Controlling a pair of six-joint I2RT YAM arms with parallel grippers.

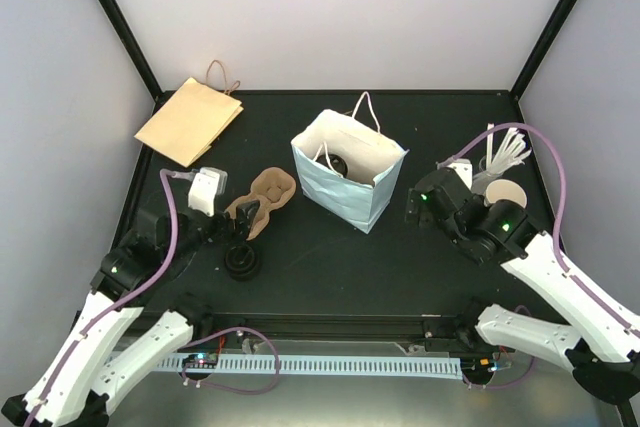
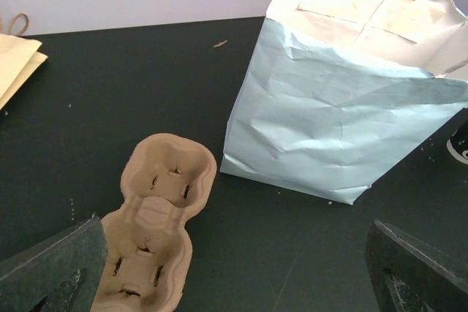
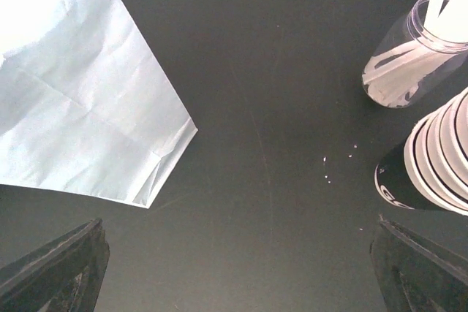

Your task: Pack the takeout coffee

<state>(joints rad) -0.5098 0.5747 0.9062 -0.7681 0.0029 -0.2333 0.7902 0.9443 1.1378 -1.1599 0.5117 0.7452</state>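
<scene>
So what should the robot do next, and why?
Probably move the right arm to the straws and cups at the right. A dark round thing, likely the coffee's black lid, already sits inside the open bag. The left pincer and right pincer are both open and empty.

No legible text; white marking on black cup sleeve (image 3: pixel 398 184) cut off, unreadable.
</scene>
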